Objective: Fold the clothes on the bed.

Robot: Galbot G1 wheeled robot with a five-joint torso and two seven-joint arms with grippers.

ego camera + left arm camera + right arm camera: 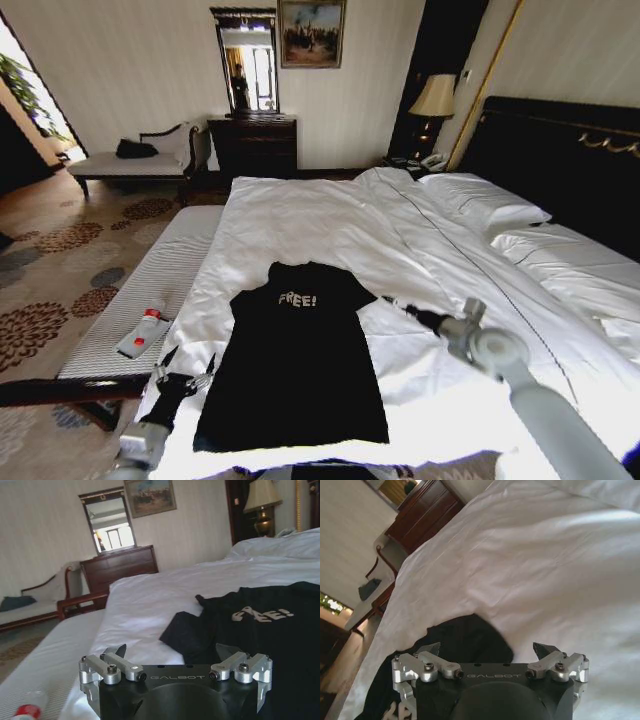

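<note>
bench: I've got a long bench with ribbed striped padding running along the left side of the bed, and a flat grey packet with a red-capped bottle lying on it.

left gripper: my left gripper sits low by the near left corner of the bed, just beside the shirt's left hem. Fingers are spread wide with nothing between them. The wrist view shows "GALBOT" printed on the black body, with silver metal knuckles and dark pointed tips.

shirt: the black T-shirt lies flat on the near part of the bed, chest up, collar pointing toward the far end. Soft matte cotton, looks boxy, with small white "FREE!" across the chest. In the left wrist view a sleeve sticks out crumpled onto the white cover.

bed: big bed with a rumpled white duvet, creased all over, white pillows at the right and a tall dark headboard behind them.

right gripper: my right gripper reaches in from the right, hovering at the shirt's right sleeve and shoulder. Spread apart too, holding nothing I can see. Same "GALBOT" print in its own view, black fabric right under it.

room: dark wooden dresser with a mirror and a framed painting on the far wall, lamp by the headboard.
</note>
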